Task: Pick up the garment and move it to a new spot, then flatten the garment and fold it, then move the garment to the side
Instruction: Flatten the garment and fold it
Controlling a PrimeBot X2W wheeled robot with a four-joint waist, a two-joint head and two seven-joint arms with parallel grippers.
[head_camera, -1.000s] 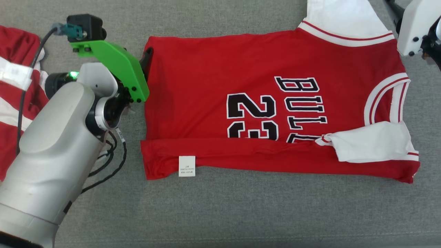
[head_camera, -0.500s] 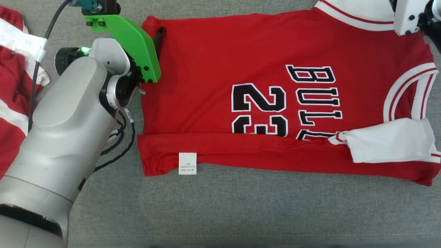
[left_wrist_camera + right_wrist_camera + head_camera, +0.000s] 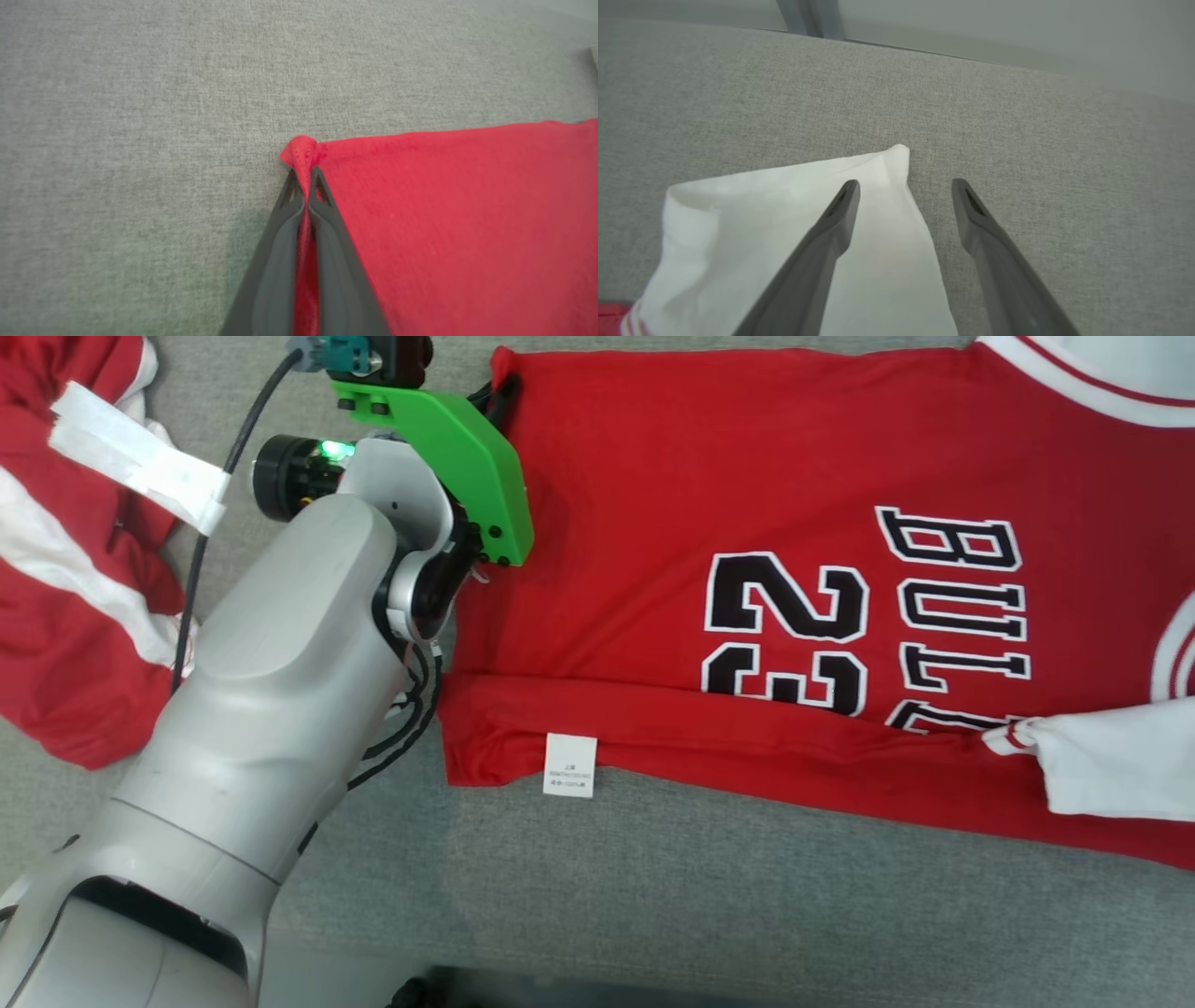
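The garment [image 3: 709, 476] is a red jersey with black "23" lettering and white sleeves, lying flat on the grey cloth surface with its lower strip folded up. My left gripper [image 3: 499, 392] is at its far left hem corner. In the left wrist view the left gripper [image 3: 306, 179] is shut on that red corner [image 3: 301, 151], and fabric shows between the fingers. Above a white sleeve [image 3: 761, 224] of the garment, my right gripper [image 3: 906, 186] stands open; one finger is over the sleeve and the other over bare cloth.
A second red and white garment [image 3: 75, 569] lies crumpled at the left, beside my left arm. A white label [image 3: 570, 764] hangs from the jersey's near fold. Beyond the sleeve, the grey surface [image 3: 1017, 140] ends at a far edge with a grey post [image 3: 808, 18].
My left gripper has shut on the jersey's hem corner. The head camera has moved, so the whole picture has shifted right. The right gripper stays open.
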